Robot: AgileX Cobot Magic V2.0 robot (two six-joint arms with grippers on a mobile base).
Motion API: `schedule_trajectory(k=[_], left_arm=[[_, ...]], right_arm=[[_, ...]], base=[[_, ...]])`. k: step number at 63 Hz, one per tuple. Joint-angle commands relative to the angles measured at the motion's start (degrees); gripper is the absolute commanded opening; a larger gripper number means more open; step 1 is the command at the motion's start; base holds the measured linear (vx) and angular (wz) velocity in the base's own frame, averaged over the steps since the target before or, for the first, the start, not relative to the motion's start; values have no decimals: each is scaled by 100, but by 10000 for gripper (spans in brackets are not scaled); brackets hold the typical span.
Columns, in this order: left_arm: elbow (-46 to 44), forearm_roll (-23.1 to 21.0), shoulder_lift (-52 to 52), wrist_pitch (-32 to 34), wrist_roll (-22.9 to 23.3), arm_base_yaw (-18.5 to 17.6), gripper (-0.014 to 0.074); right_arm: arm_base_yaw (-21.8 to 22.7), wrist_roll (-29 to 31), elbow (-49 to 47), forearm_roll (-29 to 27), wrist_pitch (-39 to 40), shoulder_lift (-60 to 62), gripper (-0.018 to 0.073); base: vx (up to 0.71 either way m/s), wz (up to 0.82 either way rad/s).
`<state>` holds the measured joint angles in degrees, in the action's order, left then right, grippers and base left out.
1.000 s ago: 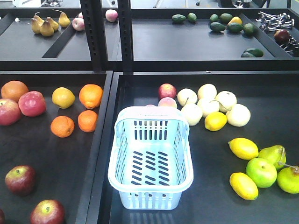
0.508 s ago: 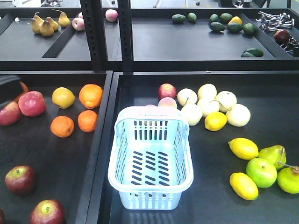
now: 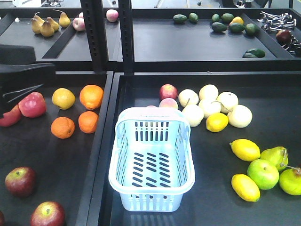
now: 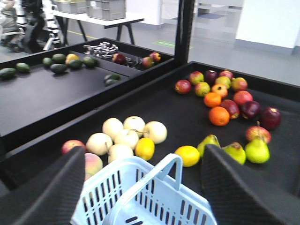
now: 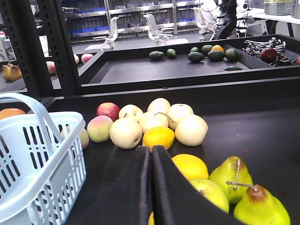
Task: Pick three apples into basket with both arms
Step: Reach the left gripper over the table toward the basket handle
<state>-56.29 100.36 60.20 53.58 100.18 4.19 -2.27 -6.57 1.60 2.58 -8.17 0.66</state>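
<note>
Basket (image 3: 150, 201) empty, 0/3 in. Three dark-red apples (image 3: 20, 181) lie left of basket in next tray (image 3: 61, 155), toward front edge; third only sliver at frame corner. L gripper (image 4: 143, 157) jaws spread wide, nothing between. R gripper (image 5: 151, 154) jaws pressed together, empty, right of basket. None grasped yet. All picks + drops left; task at start, by my read.

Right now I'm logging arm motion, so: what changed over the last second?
The left arm came in from the left edge over the left tray, hiding the back-corner orange and part of the leftmost pink-red apple. It grips nothing. The basket and other fruit stayed put.
</note>
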Motion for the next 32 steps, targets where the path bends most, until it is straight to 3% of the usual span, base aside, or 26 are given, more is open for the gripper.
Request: schedule_trajectory(k=[1,12,32], left_arm=[[-428,-303,220,232,-98,-14,559],[-1111,310,843,332,-554,-363,540],[-1719,310,2061,123,-1213,-1220,517]], right_arm=[[30,62,79,56,447,75,-4],[30,62,79,56,447,75,-4],[30,62,79,56,447,75,-4]], base=[[0,0],[0,0],[0,0]])
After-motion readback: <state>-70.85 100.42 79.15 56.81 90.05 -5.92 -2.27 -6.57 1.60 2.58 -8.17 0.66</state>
